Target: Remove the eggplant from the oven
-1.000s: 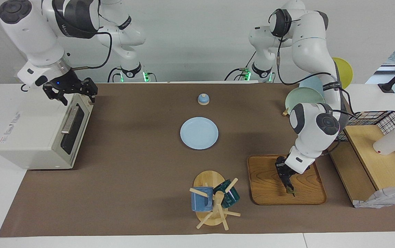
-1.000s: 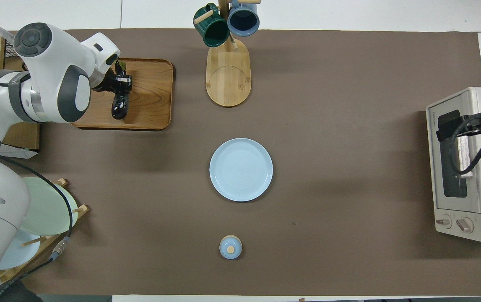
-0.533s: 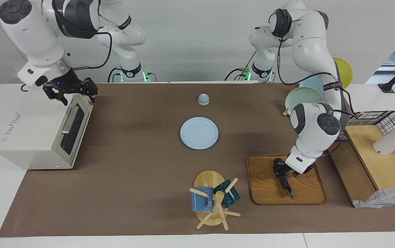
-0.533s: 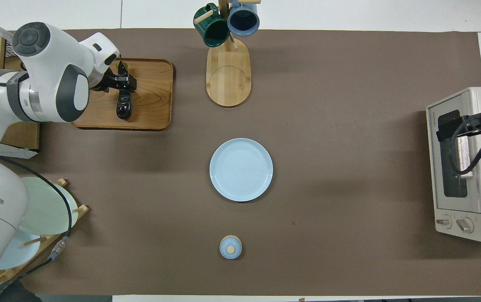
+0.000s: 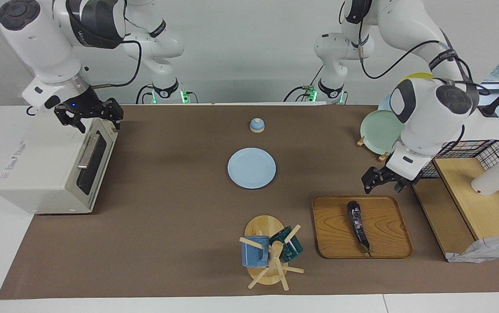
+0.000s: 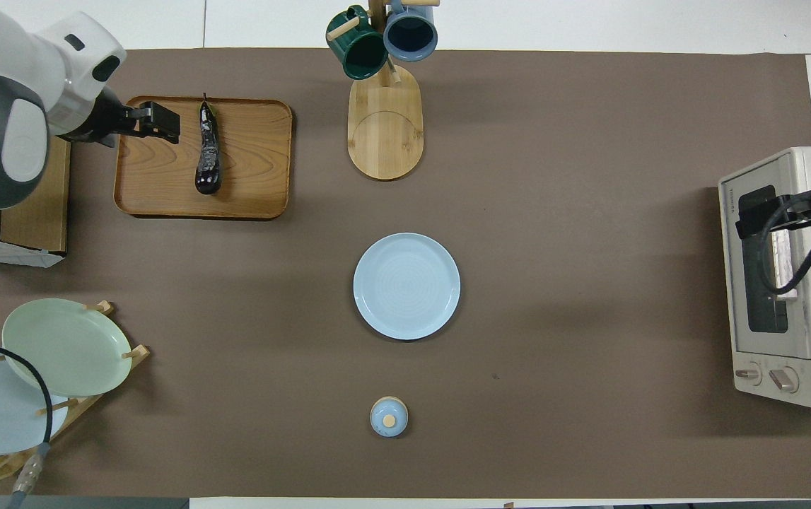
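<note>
— On the wooden tray, what's lying there?

— The eggplant, alone on it, toward the left arm's end of the bench. Its long axis runs nearly straight away from the robots, only slightly slanted. The greenish stem end points away from them, close to the tray's farther rim; the rounded dark end is the nearer one.

— And the left gripper?

— Released and empty. It hangs in the air over the tray's edge farthest from the oven, clear of the eggplant, fingers spread apart.

— Where's the oven?

— At the right arm's end of the bench, well apart from the tray. Its dark glass door is shut, with the silver bar handle across it.

— The right gripper?

— Over the oven's top edge on the door side, waiting, fingers wide and holding nothing.

— Other containers?

— A pale blue plate mid-bench with nothing on it. A mug tree carries a blue mug and a dark green one. A dish rack near the left arm's base holds a green plate, a blue one and a yellow one.
</note>
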{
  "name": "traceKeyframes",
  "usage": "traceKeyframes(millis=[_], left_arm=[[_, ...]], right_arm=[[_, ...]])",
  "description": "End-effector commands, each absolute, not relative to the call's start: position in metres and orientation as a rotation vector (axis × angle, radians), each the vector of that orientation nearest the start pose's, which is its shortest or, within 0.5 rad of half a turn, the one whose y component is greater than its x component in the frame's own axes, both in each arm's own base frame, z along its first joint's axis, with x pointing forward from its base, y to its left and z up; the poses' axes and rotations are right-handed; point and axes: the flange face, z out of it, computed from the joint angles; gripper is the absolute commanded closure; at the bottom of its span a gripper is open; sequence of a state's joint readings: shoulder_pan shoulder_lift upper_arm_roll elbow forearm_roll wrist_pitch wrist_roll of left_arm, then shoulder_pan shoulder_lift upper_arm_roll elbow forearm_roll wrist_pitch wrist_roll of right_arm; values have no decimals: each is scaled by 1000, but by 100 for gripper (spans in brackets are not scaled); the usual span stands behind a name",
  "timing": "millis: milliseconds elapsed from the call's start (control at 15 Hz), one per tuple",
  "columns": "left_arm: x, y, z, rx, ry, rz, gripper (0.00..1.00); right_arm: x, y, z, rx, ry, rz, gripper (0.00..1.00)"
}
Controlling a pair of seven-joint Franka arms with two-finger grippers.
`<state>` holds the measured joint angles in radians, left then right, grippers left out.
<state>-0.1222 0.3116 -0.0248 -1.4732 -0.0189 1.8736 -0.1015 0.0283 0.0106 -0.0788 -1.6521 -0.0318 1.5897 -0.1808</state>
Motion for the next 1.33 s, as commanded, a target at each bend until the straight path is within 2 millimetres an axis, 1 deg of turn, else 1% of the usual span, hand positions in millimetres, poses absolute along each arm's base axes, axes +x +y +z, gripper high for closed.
traceKeyframes(millis=[0,67,200,400,533,600,667,733,867,1000,1067,1200,1267], left_arm=[[623,-89,553,-3150,36,-79,0],[610,-87,566,-3146,36,-43,0],[590,-84,586,-3140,36,24,0],[557,-79,601,-3128,43,116,0],[531,-75,599,-3122,45,146,0],[522,-74,596,-3121,43,149,0],[516,-67,593,-3119,19,160,0],[517,-62,590,-3118,2,165,0],[520,-66,591,-3118,14,156,0],[527,-68,603,-3121,16,130,0],[532,-66,608,-3122,12,151,0],[533,-68,623,-3128,9,214,0],[530,-71,624,-3124,10,257,0]], right_arm=[[551,-32,582,-3131,-171,135,0],[551,-32,582,-3131,-173,135,0],[551,-32,582,-3131,-174,135,0],[551,-32,582,-3131,-171,135,0],[551,-32,582,-3131,-171,135,0],[551,-32,582,-3131,-173,135,0],[551,-32,582,-3131,-174,135,0],[551,-32,582,-3131,-174,135,0],[551,-32,582,-3131,-173,135,0],[552,-32,581,-3131,-173,137,0],[551,-32,582,-3131,-171,135,0],[551,-32,582,-3131,-174,135,0],[551,-32,582,-3131,-174,135,0]])
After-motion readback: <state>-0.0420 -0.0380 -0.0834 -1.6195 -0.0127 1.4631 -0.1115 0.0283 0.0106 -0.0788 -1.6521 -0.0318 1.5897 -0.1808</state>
